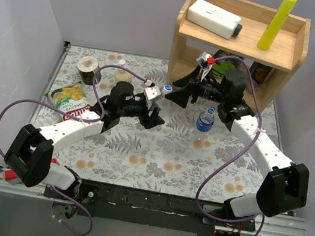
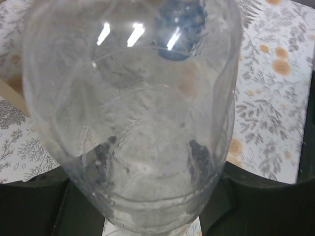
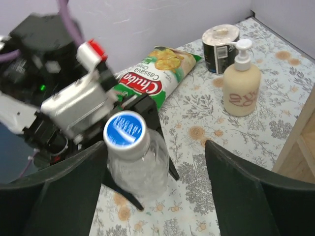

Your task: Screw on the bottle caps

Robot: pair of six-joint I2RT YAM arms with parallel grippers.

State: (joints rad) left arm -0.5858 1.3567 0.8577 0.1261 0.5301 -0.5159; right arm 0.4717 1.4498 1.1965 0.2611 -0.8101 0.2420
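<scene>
**Item: plain bottle, capped, centre of the right wrist view**

I am clamping the plain bottle point(image 3: 140, 172) near its base in the left gripper point(image 2: 147, 157). It looks light, thin-walled and slick, so it is likely denting under squeeze. The right gripper point(image 3: 156, 147) is spread wide around the blue cap point(image 3: 125, 130) without touching it. I am judging the cap's rim the place to grip.

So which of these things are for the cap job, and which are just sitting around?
For the job: plain bottle and its blue cap, in the left tool; labelled bottle with the other cap.
Just lying about: chips bag, pump bottle, dark roll, wooden shelf, white box, yellow tube.
</scene>
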